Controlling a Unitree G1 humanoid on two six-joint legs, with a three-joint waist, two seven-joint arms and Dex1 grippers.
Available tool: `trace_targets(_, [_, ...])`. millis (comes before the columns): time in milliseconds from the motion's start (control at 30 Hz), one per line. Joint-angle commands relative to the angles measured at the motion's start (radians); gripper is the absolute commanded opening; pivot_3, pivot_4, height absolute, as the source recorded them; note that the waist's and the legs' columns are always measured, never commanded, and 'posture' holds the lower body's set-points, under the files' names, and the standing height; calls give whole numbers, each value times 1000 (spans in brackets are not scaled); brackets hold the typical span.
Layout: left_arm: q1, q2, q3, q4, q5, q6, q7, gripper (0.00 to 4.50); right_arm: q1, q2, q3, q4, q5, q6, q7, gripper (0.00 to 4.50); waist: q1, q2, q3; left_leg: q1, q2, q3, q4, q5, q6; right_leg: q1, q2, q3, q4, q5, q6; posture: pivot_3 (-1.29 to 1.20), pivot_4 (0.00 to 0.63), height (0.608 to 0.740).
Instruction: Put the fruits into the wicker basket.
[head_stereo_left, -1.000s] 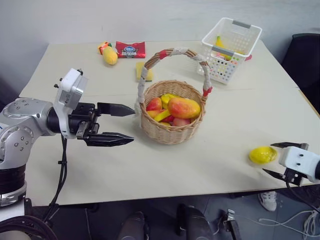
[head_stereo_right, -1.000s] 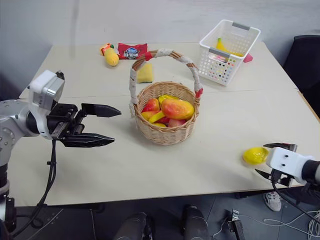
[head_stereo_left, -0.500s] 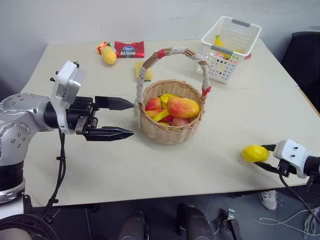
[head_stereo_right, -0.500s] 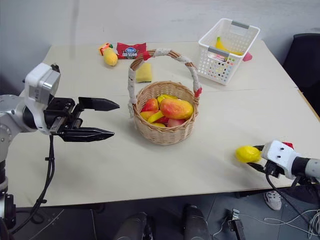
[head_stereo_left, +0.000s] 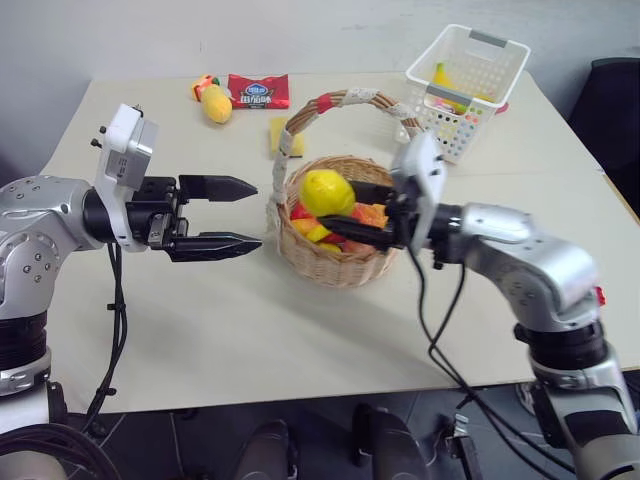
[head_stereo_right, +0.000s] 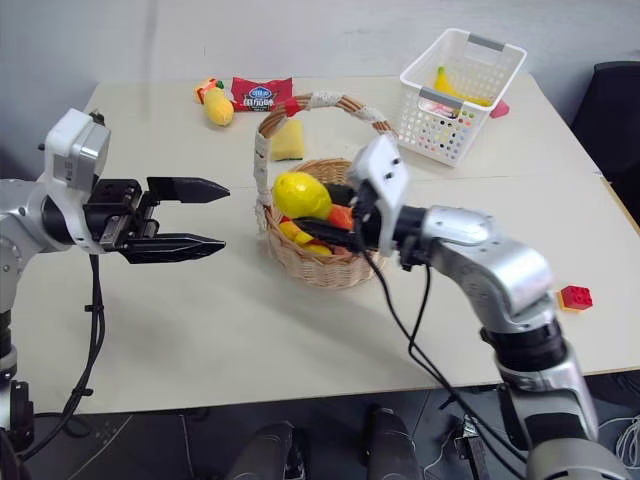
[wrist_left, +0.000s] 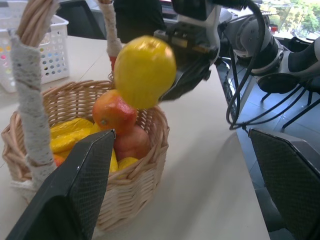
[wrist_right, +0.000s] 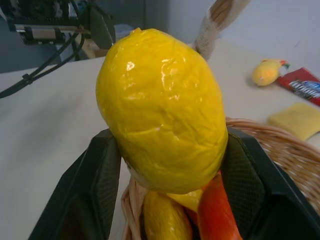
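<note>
Left gripper (head_stereo_left: 232, 215): hovering over the table's left half, fingers standing wide apart with nothing between them, tips pointing at the wicker basket's left wall, just beside it but apart.
Far left corner of the table (head_stereo_left: 300, 330): a small yellow toy fruit (head_stereo_left: 217, 103) is lying beside a red snack packet (head_stereo_left: 258, 90); a flat yellow sponge (head_stereo_left: 287, 138) is sitting just behind the wicker basket.
Wicker basket (head_stereo_left: 345, 265): standing near the table's middle, taped arched handle (head_stereo_left: 345, 100) rising over it; it is holding several toy fruits (wrist_left: 114, 111), red-orange and yellow ones piled together.
Lemon (head_stereo_left: 327, 192): being held above the basket's left rim, over the piled fruit, not yet lying inside.
Right gripper (head_stereo_right: 318, 212): reaching across the basket from the right, fingers clamping the lemon on both sides.
White plastic basket (head_stereo_left: 470, 90): sitting at the far right corner, holding a banana-like yellow piece (head_stereo_left: 443, 77).
Red brick (head_stereo_right: 574, 297): lying near the table's right edge.
</note>
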Motion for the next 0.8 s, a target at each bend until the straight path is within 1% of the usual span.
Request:
trace_targets(33, [-22,12,24,-16,-3,-12,4,4500,-36,44,47,60,-121,-36,-44,3347,-2,0,0,0,0,0,0,0,1,0,-1,0,0,0,0,0,150,740])
trace_targets(133, [-17,17,31,-19,-5,-13,6,4500,-43,66,34,69,-167,-30,-78,4309,-3,0,0,0,0,0,0,0,1,1,-1,-1,-1,1,1,0,150,740])
trace_targets(167, [-14,18,33,-21,-5,-13,7,4500,-40,68,19,57,-168,-23,-84,4478,-3,0,0,1,0,0,0,0,1,1,-1,-1,-1,1,1,0,150,740])
trace_targets(200, [-11,18,35,-23,-6,-14,8,4500,-36,67,0,36,-159,-7,-87,4478,-2,0,0,1,1,0,1,0,1,2,-1,-2,-1,1,1,0,150,740])
trace_targets(267, [-6,17,37,-27,-6,-15,11,4500,-18,68,-70,-42,-74,41,-76,4478,-2,0,0,1,2,-1,1,2,0,3,-1,-2,0,1,1,0,150,740])
trace_targets(367, [0,14,36,-27,-1,-22,10,4500,14,58,-198,-156,92,141,-61,4478,-4,0,0,2,3,-2,1,2,-1,3,0,-2,1,1,1,0,150,740])
trace_targets(467, [-9,6,28,-18,2,-31,7,4500,72,-12,-342,-268,303,255,-43,4478,-3,0,0,3,3,-2,0,2,-1,3,0,-2,1,1,1,0,150,740])
trace_targets(533, [-19,1,19,-8,9,-40,3,4500,104,-56,-427,-298,406,308,-75,4478,-2,0,0,3,3,-3,0,2,-1,3,0,-2,0,1,1,0,150,740])
trace_targets(600, [-30,-6,8,3,17,-53,-4,4500,127,-92,-482,-297,406,326,-134,4478,-2,0,0,3,3,-2,0,2,0,3,0,-1,0,1,2,0,150,740])
trace_targets(667, [-43,-13,-1,17,23,-63,-8,4500,140,-116,-490,-280,345,315,-191,4478,-2,0,0,4,2,-1,0,3,0,3,-1,0,1,1,2,0,150,740])
trace_targets(733, [-60,-26,-11,26,26,-69,-7,4500,138,-107,-470,-225,259,279,-258,4478,-3,0,0,4,2,0,0,3,0,3,0,1,1,1,2,0,150,740])
trace_targets(800, [-77,-41,-21,36,33,-76,-4,4500,127,-81,-431,-167,193,235,-286,4478,-4,0,0,5,2,0,0,3,0,3,0,2,1,1,2,0,150,740])
